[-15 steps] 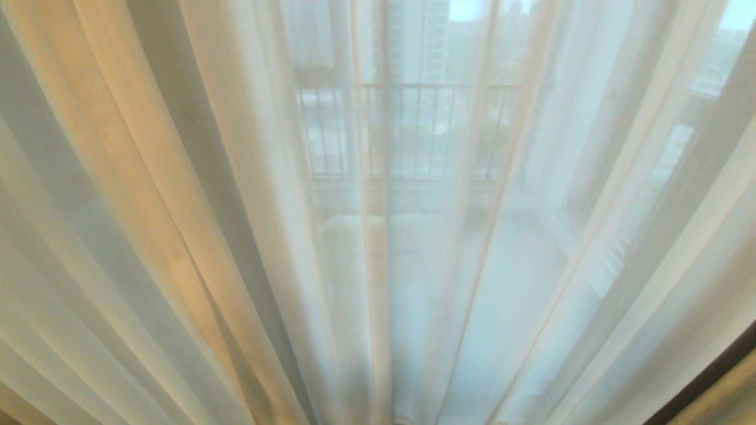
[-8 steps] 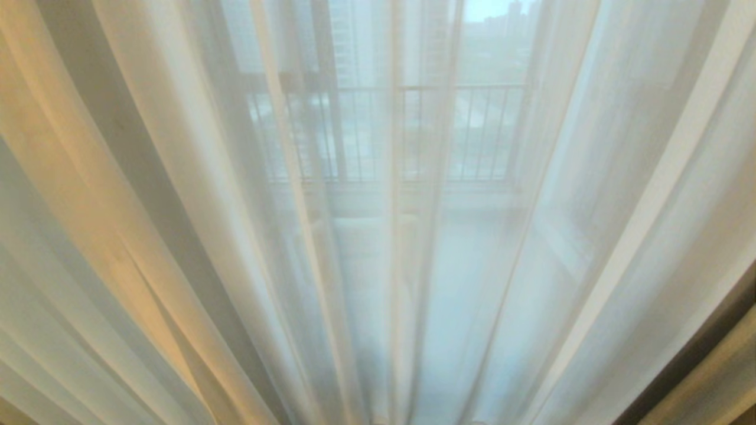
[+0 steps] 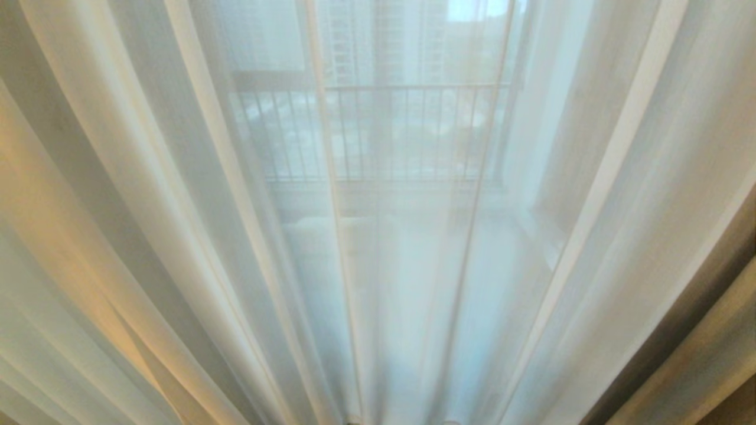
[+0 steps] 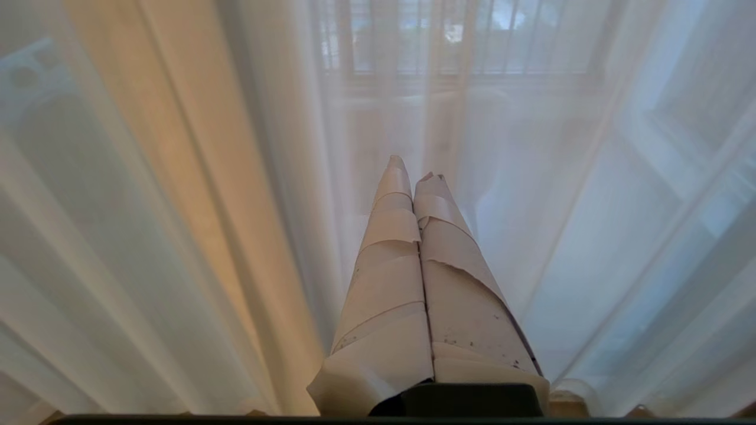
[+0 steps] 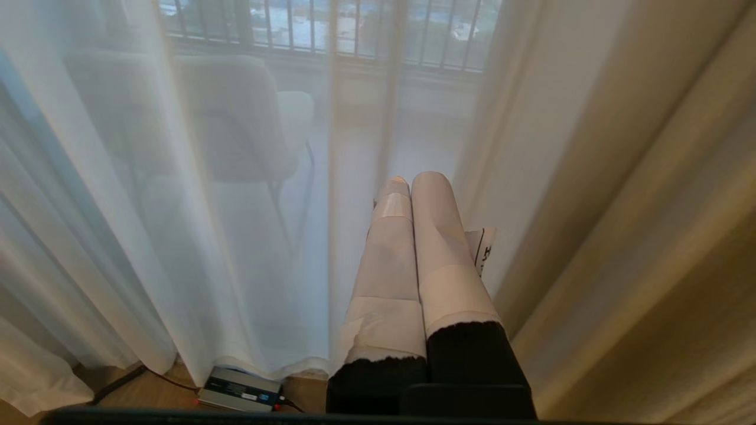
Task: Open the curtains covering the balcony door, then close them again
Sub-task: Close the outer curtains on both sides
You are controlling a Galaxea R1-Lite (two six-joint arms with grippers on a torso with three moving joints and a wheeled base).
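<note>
The sheer cream curtains (image 3: 177, 206) hang shut in long pleats and fill the head view. The balcony door is hidden behind them. Neither gripper shows in the head view. In the left wrist view my left gripper (image 4: 415, 168) is shut and empty, its tape-wrapped fingers pressed together just short of the curtains (image 4: 177, 177). In the right wrist view my right gripper (image 5: 412, 180) is also shut with nothing in it. It points at the sheer curtains (image 5: 118, 206), next to a thicker beige panel (image 5: 649, 206).
A black railing (image 3: 401, 88) and tall buildings show faintly through the fabric. A chair (image 5: 236, 118) stands behind the curtains. A small power adapter (image 5: 239, 389) with cables lies on the wooden floor at the hem.
The whole head picture has slid sideways, the railing shifting left and the pleats crossing it differently: the camera has moved. No curtain has been taken hold of.
</note>
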